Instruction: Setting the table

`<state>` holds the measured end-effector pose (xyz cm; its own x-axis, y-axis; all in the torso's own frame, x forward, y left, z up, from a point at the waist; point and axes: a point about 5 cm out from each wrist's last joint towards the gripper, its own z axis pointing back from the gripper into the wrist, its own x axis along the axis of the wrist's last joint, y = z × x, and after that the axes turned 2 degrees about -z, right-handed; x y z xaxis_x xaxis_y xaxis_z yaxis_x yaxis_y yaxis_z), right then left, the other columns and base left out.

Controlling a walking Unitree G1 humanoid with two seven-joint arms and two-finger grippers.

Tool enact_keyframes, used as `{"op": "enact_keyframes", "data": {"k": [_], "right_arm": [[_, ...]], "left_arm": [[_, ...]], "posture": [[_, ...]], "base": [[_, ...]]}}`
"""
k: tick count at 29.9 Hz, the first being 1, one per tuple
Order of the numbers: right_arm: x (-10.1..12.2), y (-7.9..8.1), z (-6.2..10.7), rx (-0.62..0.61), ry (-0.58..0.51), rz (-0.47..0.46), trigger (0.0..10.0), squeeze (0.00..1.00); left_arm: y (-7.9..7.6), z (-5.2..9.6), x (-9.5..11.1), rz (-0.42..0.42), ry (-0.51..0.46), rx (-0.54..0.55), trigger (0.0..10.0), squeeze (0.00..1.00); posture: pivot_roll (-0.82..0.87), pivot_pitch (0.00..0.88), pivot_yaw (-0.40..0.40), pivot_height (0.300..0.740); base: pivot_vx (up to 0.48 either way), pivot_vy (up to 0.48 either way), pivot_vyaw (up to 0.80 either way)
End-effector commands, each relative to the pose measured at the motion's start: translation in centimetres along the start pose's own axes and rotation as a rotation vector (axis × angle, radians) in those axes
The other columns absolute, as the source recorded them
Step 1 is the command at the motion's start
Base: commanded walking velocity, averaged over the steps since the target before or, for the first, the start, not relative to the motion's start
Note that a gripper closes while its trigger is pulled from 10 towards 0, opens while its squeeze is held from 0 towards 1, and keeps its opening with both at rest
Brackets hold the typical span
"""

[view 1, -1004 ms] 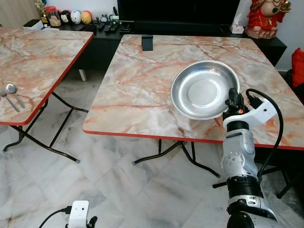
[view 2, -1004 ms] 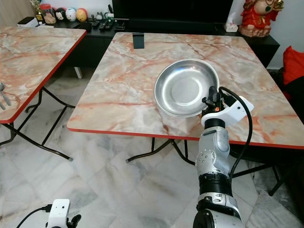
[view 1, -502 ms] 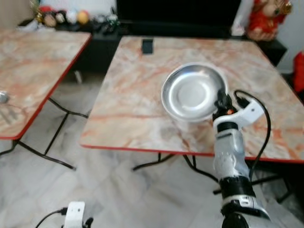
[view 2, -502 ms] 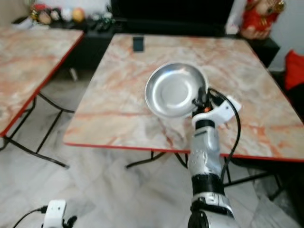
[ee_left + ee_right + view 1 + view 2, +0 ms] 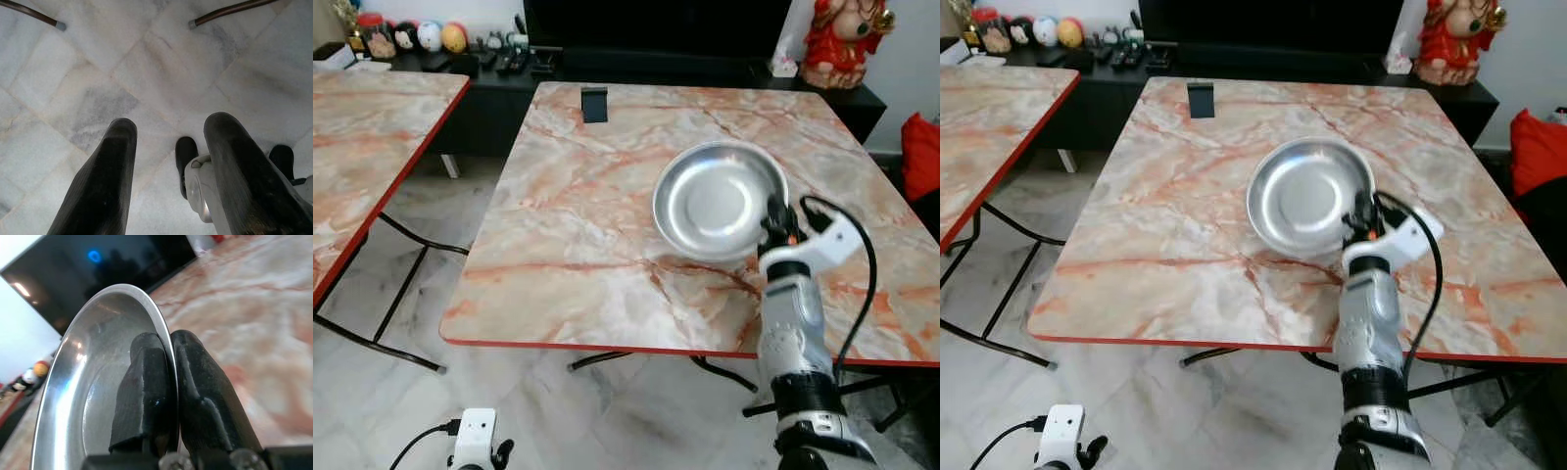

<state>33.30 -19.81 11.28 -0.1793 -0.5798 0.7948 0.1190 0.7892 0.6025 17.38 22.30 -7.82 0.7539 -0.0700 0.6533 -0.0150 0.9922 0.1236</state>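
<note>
A round steel plate [image 5: 717, 200] hangs tilted over the right half of the marble table [image 5: 578, 225]. My right gripper [image 5: 774, 220] is shut on the plate's near right rim; in the right wrist view the two black fingers [image 5: 195, 387] pinch the thin rim [image 5: 161, 338] between them. The left arm hangs low at my side, and its gripper [image 5: 168, 171] is open above the floor tiles with nothing between the fingers.
A small black stand [image 5: 594, 103] is near the table's far edge. A second marble table [image 5: 362, 127] stands to the left across a gap of tiled floor. A dark TV cabinet [image 5: 685, 69] with a red figurine [image 5: 840, 39] runs behind. A red cushion [image 5: 922, 157] lies far right.
The camera has shifted right and closer to the table, so the left table's spoon has left the picture. The plate remains in my right gripper, carried slightly further over the table.
</note>
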Motion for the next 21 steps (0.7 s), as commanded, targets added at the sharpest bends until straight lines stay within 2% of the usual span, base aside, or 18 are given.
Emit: {"op": "enact_keyframes", "data": {"k": [1,5,10,14,21], "right_arm": [[1.4,-0.2,0.0,-0.022,-0.050,0.000,10.0,0.00],[1.3,-1.5,0.5,-0.099,-0.019,-0.028,10.0,0.00],[1.1,-2.3,1.0,-0.134,0.009,-0.032,10.0,0.00],[0.2,-2.4,1.2,-0.171,0.059,-0.087,10.0,0.00],[-1.0,-1.9,1.2,-0.156,0.145,-0.087,10.0,0.00]], "left_arm": [[-0.1,0.1,-0.5,-0.005,0.020,-0.004,10.0,0.00],[-0.2,0.1,-0.6,-0.009,0.026,-0.006,10.0,0.00],[-0.2,0.2,-0.8,-0.013,0.034,-0.008,10.0,0.00],[0.3,0.3,-1.0,-0.019,0.050,-0.008,10.0,0.00],[0.8,0.3,-1.2,-0.024,0.061,-0.005,10.0,0.00]], "posture": [[-0.04,0.000,-0.046,0.740],[-0.05,0.000,-0.044,0.740],[-0.05,0.000,-0.044,0.740],[-0.05,0.000,-0.043,0.740],[-0.05,0.000,-0.041,0.740]], "base": [[0.000,0.000,0.00],[0.000,0.000,0.00],[0.000,0.000,0.00],[0.000,0.000,0.00],[0.000,0.000,0.00]]}}
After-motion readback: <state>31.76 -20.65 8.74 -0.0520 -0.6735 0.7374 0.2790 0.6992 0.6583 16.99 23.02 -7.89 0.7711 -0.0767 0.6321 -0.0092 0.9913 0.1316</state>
